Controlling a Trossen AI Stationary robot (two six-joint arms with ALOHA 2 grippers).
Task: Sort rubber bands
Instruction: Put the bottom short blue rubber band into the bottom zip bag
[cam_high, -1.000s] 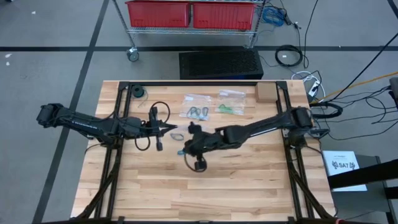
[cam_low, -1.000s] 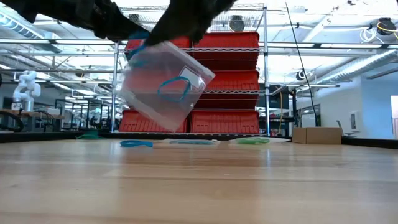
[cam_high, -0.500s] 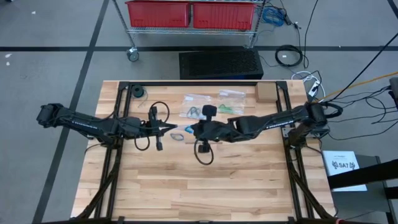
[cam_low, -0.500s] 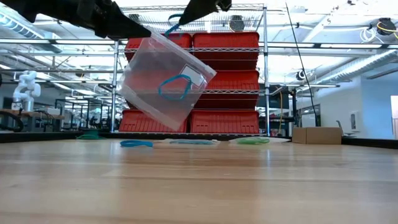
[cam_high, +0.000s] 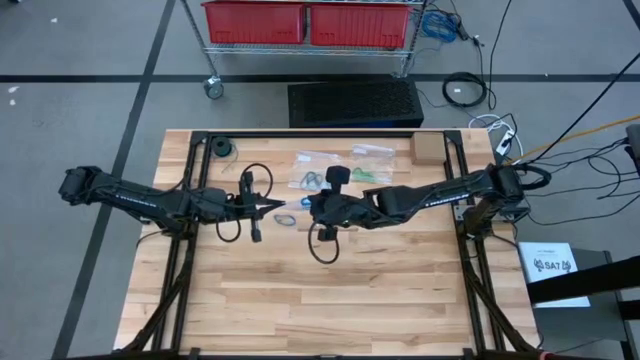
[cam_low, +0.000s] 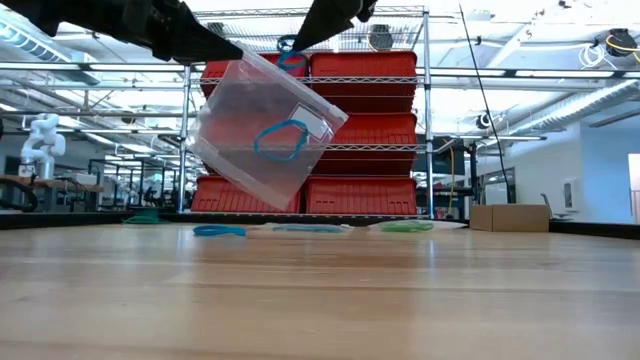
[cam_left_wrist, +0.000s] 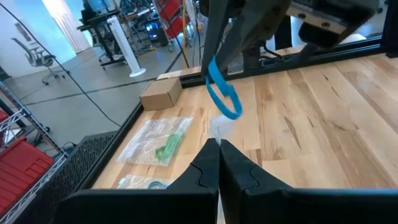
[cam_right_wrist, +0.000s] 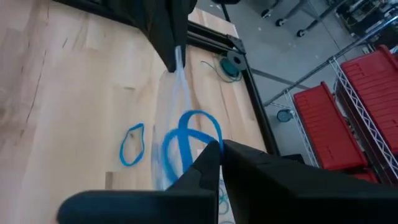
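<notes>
My left gripper (cam_high: 281, 207) is shut on a clear plastic bag (cam_low: 262, 130) that hangs tilted above the table, with one blue rubber band (cam_low: 280, 140) inside it. My right gripper (cam_low: 300, 38) is shut on another blue rubber band (cam_low: 290, 52) just above the bag's upper edge. The left wrist view shows this band (cam_left_wrist: 222, 94) dangling beyond my left fingers. A loose blue band (cam_right_wrist: 132, 144) lies flat on the table below. Two bags rest flat near the far edge, one holding grey bands (cam_high: 318, 180) and one holding green bands (cam_high: 370, 175). My left gripper pinches the bag's upper corner (cam_low: 236, 60) between its two fingers, coming level from the table's left. The bag is lifted clear and hangs tilted below the fingers. My right gripper pinches the blue band (cam_left_wrist: 214, 73) at its top, between the finger ends, slanting down from the right. The loop hangs slack below them, lifted clear.
A cardboard box (cam_high: 427, 148) sits near the far right corner, and a dark green roll (cam_high: 220, 150) near the far left. Black cables loop under both wrists. The table's near half shows bare wood (cam_high: 330, 300).
My right gripper has moved from the near side toward the far edge and up to the bag's upper edge, carrying the blue band. The bag and my left gripper have stayed in place.
</notes>
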